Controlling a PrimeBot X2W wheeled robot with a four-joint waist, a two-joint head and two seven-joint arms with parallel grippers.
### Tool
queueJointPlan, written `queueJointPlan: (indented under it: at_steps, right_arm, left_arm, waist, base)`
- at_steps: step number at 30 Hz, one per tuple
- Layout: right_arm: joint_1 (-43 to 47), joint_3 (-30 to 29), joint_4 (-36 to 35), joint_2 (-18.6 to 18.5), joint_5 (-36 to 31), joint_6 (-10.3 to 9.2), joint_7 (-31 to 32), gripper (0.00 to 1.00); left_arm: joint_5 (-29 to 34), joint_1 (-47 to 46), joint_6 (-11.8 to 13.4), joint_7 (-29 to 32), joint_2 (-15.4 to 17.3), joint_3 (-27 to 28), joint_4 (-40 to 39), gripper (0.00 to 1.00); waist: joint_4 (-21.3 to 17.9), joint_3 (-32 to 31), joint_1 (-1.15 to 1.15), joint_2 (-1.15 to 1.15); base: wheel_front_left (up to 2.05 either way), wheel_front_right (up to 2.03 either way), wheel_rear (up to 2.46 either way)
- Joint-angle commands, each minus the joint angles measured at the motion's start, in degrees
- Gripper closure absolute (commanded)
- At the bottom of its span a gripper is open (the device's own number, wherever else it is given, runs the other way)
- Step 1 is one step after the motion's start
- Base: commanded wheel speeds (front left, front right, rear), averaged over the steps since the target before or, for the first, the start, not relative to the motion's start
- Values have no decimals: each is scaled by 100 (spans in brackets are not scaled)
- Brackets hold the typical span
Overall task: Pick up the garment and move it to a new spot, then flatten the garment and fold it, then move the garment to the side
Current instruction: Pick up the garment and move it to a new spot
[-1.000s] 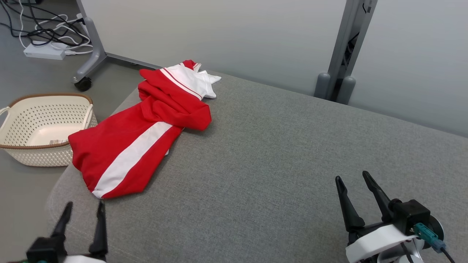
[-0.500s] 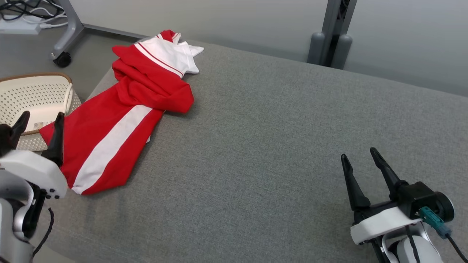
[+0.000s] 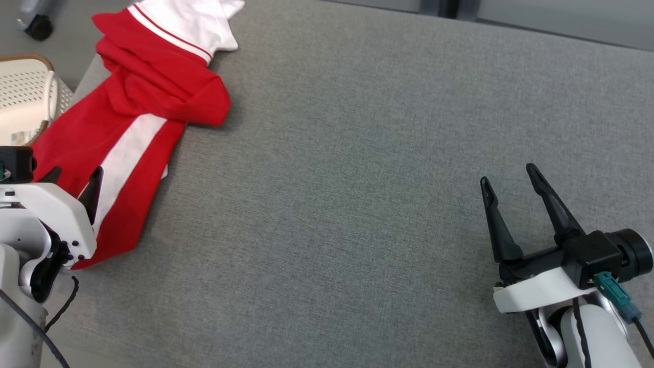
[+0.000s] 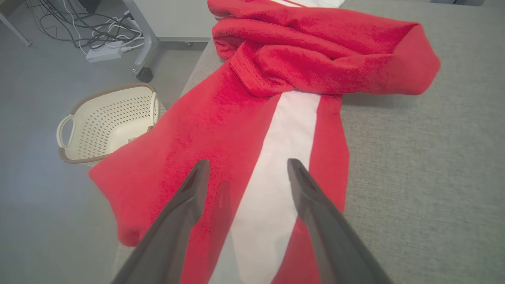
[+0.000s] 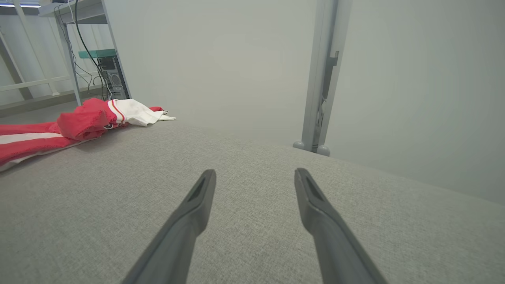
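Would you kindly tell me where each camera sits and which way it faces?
Head view: on the head, looking down at the cushion, garment upper left; left gripper lower left, right gripper lower right.
Left wrist view: on the left wrist, aimed along its open fingers at the garment, basket beyond.
Right wrist view: on the right wrist, looking across the cushion toward the wall, between its open fingers.
Shared: every view shows the garment.

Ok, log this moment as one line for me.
stage: pre-grasp | left gripper: open, over garment near end | right gripper: open, over grey surface | garment: bunched, unheld
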Motion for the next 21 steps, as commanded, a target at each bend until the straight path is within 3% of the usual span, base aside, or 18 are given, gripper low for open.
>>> queueJointPlan:
  at_steps: [1, 17, 18, 19, 20, 21]
  right_arm:
    - [-54, -21, -100, -40, -78, 1, -28, 0]
    - [70, -31, -766, -39, -271, 1, 156, 0]
    - [78, -30, -777, -40, -272, 1, 160, 0]
    - [88, -30, -782, -40, -274, 1, 160, 0]
    - [97, -26, -786, -39, -275, 1, 161, 0]
    - [105, -29, -786, -39, -276, 1, 162, 0]
  left_arm:
    - [-90, -169, -27, -38, 44, -35, 131, 0]
    - [-490, -680, -35, -490, 112, -589, 1563, 0]
    - [-485, -705, -36, -544, 111, -625, 1660, 20]
    - [-493, -728, -36, -586, 109, -658, 1784, 57]
    - [-508, -743, -36, -616, 97, -703, 1879, 75]
    - [-526, -753, -36, -646, 88, -752, 1974, 99]
  waist:
    - [-99, 175, 0, 0]
    - [-359, 536, 0, 0]
    - [-371, 542, 0, 0]
    - [-380, 542, 0, 0]
    - [-387, 539, 0, 0]
    - [-390, 532, 0, 0]
  base:
    - [0, 0, 0]
    - [0, 0, 0]
    - [0, 0, 0]
    - [0, 0, 0]
    - [0, 0, 0]
    - [0, 0, 0]
